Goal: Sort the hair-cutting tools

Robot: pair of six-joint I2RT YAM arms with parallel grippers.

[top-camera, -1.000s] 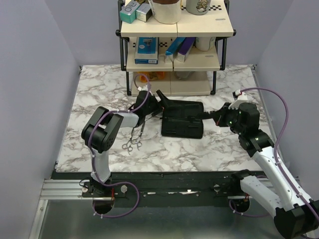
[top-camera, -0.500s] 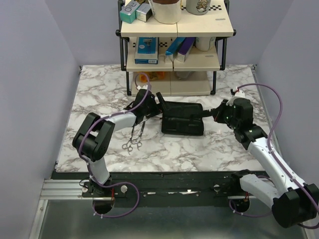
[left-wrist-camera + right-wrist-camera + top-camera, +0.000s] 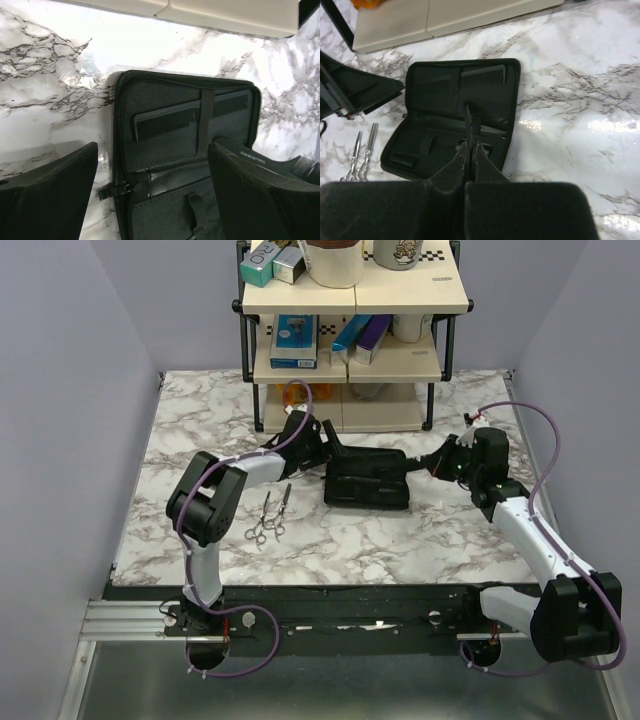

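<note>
The black pouch (image 3: 365,480) lies open flat on the marble table, its inside up (image 3: 445,120). A wider toothed black comb (image 3: 165,122) sits tucked under a strap in its far half (image 3: 482,77). My right gripper (image 3: 470,145) is shut on a narrow black comb (image 3: 468,122), held edge-on above the pouch's right part (image 3: 432,468). My left gripper (image 3: 152,150) hangs open over the pouch's left end (image 3: 325,445), nothing between its fingers. Silver scissors (image 3: 268,518) lie on the table left of the pouch (image 3: 362,152).
A cream shelf rack (image 3: 345,360) stands at the back, just behind the pouch, holding blue and purple boxes (image 3: 355,335). Its base (image 3: 200,12) is close ahead of my left gripper. An orange object (image 3: 295,392) lies on the rack's bottom shelf.
My left gripper has barely moved, still over the pouch's left end. The right arm has stretched out farther back, still gripping the narrow comb.
</note>
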